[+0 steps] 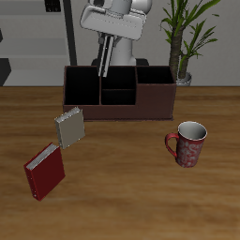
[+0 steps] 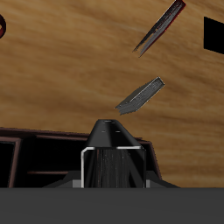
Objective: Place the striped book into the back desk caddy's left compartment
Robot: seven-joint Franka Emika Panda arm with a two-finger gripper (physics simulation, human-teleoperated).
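My gripper (image 1: 106, 44) is shut on the striped book (image 1: 103, 62), which hangs upright below the fingers, just above the back desk caddy (image 1: 155, 100). The book's lower end is over the inner wall between the left compartment (image 1: 82, 88) and the small middle sections. In the wrist view the book (image 2: 112, 157) fills the space between my fingers (image 2: 84, 168), dark with faint lengthwise stripes. Part of the caddy (image 2: 31, 157) shows beside it. The compartment looks empty.
A small beige-grey book (image 1: 69, 127) and a red book (image 1: 44, 171) stand upright on the table in front of the caddy; both also show in the wrist view, beige-grey (image 2: 140, 94) and red (image 2: 160, 26). A red patterned mug (image 1: 188, 143) stands nearer the front. A potted plant (image 1: 186, 37) stands behind the caddy.
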